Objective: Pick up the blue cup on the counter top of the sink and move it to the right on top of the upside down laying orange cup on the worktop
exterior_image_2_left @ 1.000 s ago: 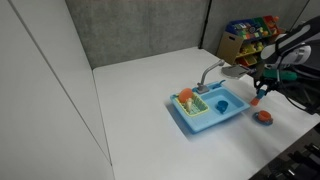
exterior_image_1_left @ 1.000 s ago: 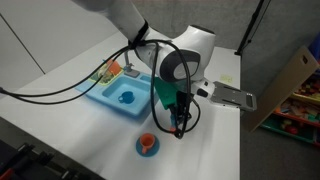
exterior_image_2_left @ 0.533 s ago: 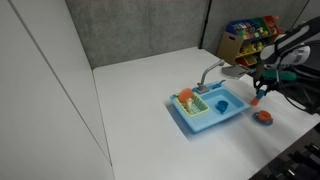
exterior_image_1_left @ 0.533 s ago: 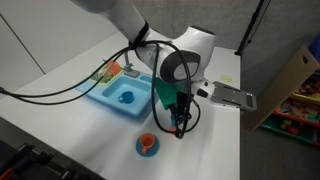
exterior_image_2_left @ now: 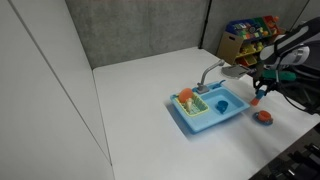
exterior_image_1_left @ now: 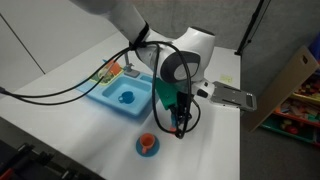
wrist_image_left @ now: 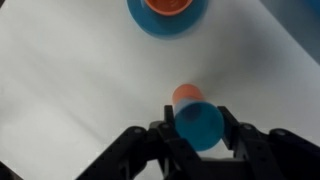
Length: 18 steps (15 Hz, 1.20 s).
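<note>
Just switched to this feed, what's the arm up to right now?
The gripper is opening to let go of the blue cup over the white worktop, away from the sink. In the wrist view the orange cup shows right behind the blue one, so the two are lined up. A blue dish with something orange in it lies just beyond.

no legible text, no labels, no numbers
</note>
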### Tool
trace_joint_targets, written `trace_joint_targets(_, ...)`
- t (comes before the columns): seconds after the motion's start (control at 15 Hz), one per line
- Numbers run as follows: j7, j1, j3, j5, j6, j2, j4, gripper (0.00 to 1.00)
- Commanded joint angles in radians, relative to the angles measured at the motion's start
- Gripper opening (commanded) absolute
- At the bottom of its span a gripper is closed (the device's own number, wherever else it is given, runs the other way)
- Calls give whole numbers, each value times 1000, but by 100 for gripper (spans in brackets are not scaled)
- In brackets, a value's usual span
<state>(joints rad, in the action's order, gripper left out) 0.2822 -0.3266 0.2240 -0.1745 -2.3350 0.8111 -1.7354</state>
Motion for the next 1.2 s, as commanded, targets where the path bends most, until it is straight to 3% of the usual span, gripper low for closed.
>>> trace_joint_targets(0.0,-16,-3,-3,-17,-6,5,16,79)
trace_joint_targets(0.2,-21,-6,-4,-18,-5,-2,13,100)
trace_joint_targets(1.13,-58,35,12,33,8,-128,-42,100)
